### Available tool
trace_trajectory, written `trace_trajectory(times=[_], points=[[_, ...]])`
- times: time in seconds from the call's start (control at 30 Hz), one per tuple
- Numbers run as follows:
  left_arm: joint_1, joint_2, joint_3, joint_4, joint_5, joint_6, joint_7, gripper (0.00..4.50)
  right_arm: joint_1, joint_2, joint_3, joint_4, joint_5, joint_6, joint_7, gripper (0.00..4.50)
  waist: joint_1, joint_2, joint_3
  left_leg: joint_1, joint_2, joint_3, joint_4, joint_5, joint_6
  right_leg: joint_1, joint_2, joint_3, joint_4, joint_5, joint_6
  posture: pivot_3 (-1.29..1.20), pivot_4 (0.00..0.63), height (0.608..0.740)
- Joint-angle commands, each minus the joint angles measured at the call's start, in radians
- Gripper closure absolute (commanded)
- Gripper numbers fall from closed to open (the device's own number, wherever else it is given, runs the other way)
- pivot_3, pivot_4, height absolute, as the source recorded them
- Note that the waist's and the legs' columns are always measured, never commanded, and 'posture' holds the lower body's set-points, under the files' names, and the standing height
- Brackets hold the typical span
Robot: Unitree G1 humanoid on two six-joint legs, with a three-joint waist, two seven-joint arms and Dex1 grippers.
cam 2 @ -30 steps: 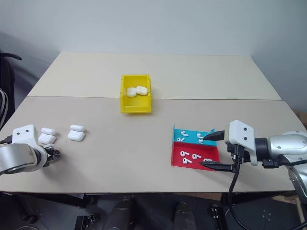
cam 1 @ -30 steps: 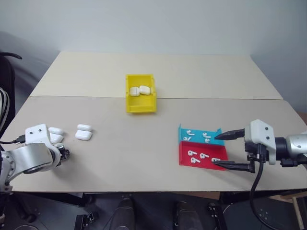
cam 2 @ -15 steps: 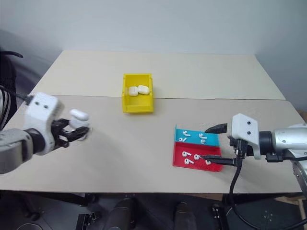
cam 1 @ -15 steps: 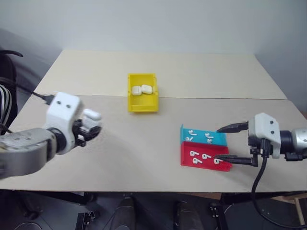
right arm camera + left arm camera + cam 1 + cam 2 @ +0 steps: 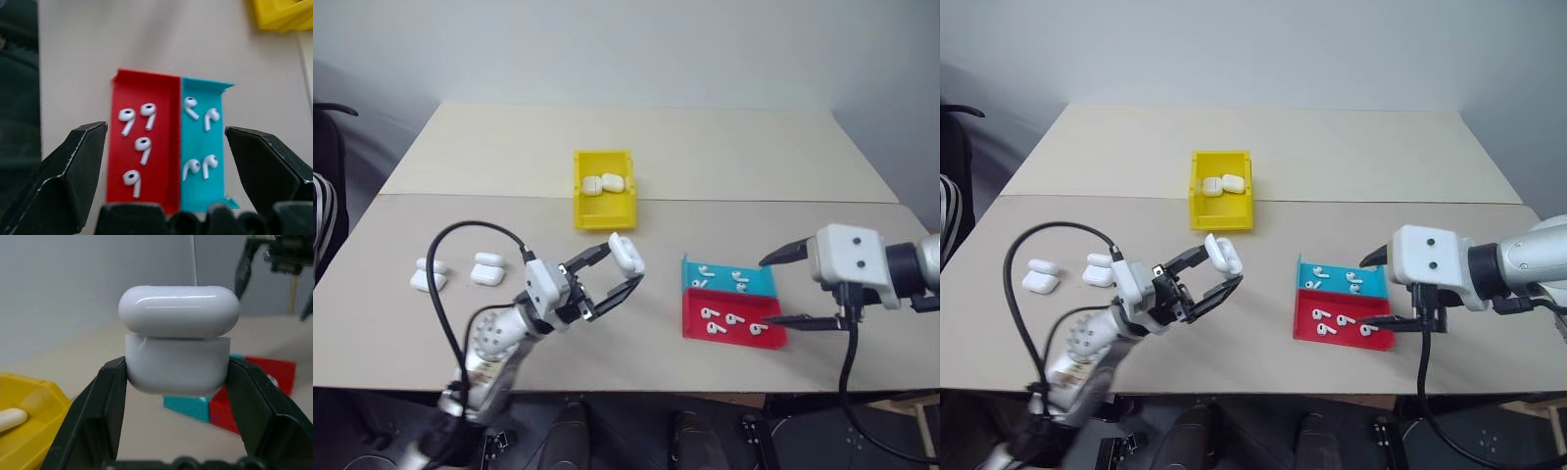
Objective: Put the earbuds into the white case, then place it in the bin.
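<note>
Glossy white case (image 5: 178, 345) sits clamped in my left gripper (image 5: 612, 269), raised above the table between the yellow bin (image 5: 603, 208) and the trays. I judge it light, rigid, slippery, best pinched on its base. My right gripper (image 5: 166, 171) hangs spread wide; its wrist view shows four earbuds (image 5: 137, 147) per tray.

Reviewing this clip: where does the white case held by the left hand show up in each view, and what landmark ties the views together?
Left eye view: the white case sits left of centre, clamped at the left hand fingertips.
Right eye view: white case left of centre, below the bin.
Left wrist view: centre, between the fingers, lid slightly ajar.
Right wrist view: not in it.
Shared landmark: the red tray beside the teal tray.
</note>
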Motion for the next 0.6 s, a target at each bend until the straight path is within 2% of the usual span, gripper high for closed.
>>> trace_trajectory(times=[0.03, 0.2, 0.37, 0.47, 0.53, 0.57, 0.6], points=[[-0.046, -0.031, 0.013, 0.086, -0.019, -0.162, -0.178, 1.76, -0.021, -0.046, 0.026, -0.025, -0.008, 0.020, 0.028, 0.00, 0.000, 0.001, -0.001, 0.000, 0.000, 0.000, 0.000, 0.000, 0.000, 0.000, 0.000, 0.000, 0.000, 0.000, 0.000, 0.00, 0.150, 0.740], [-0.103, -0.073, 0.022, 0.227, -0.092, -0.272, -0.422, 1.76, -0.086, -0.085, 0.141, -0.012, -0.075, 0.053, 0.038, 0.00, -0.004, 0.004, -0.002, 0.000, 0.000, 0.000, 0.002, 0.000, 0.000, 0.001, 0.000, 0.000, 0.000, 0.001, 0.001, 0.00, 0.150, 0.740], [-0.069, -0.087, 0.027, 0.228, -0.119, -0.253, -0.515, 1.76, -0.211, -0.044, 0.310, 0.010, -0.171, 0.098, 0.047, 0.00, -0.011, 0.005, -0.003, 0.000, 0.000, 0.000, 0.002, 0.001, 0.001, 0.000, 0.000, 0.000, 0.001, 0.001, 0.001, 0.00, 0.150, 0.740], [-0.052, -0.092, 0.032, 0.208, -0.121, -0.237, -0.529, 1.76, -0.238, -0.037, 0.375, 0.023, -0.228, 0.085, 0.074, 0.60, -0.012, 0.005, -0.003, 0.000, 0.000, 0.000, 0.002, 0.002, 0.004, 0.000, 0.000, 0.000, 0.001, 0.001, 0.002, 0.00, 0.150, 0.740], [-0.051, -0.104, 0.037, 0.195, -0.115, -0.232, -0.515, 1.76, -0.256, -0.012, 0.413, 0.039, -0.266, 0.095, 0.067, 1.32, -0.010, 0.005, -0.003, 0.000, 0.000, 0.000, 0.002, 0.002, 0.004, 0.000, 0.000, 0.000, 0.001, 0.001, 0.002, 0.00, 0.150, 0.740], [-0.052, -0.109, 0.039, 0.187, -0.114, -0.230, -0.513, 1.76, -0.269, 0.005, 0.436, 0.048, -0.289, 0.112, 0.060, 1.54, -0.011, 0.005, -0.003, 0.000, 0.000, 0.000, 0.003, 0.002, 0.004, 0.000, 0.000, 0.000, 0.001, 0.001, 0.002, 0.00, 0.150, 0.740], [-0.052, -0.111, 0.042, 0.179, -0.112, -0.225, -0.508, 1.76, -0.276, 0.017, 0.453, 0.054, -0.307, 0.122, 0.056, 1.54, -0.011, 0.005, -0.003, 0.000, 0.000, 0.000, 0.003, 0.002, 0.004, 0.000, 0.000, 0.000, 0.001, 0.001, 0.003, 0.00, 0.150, 0.740]])
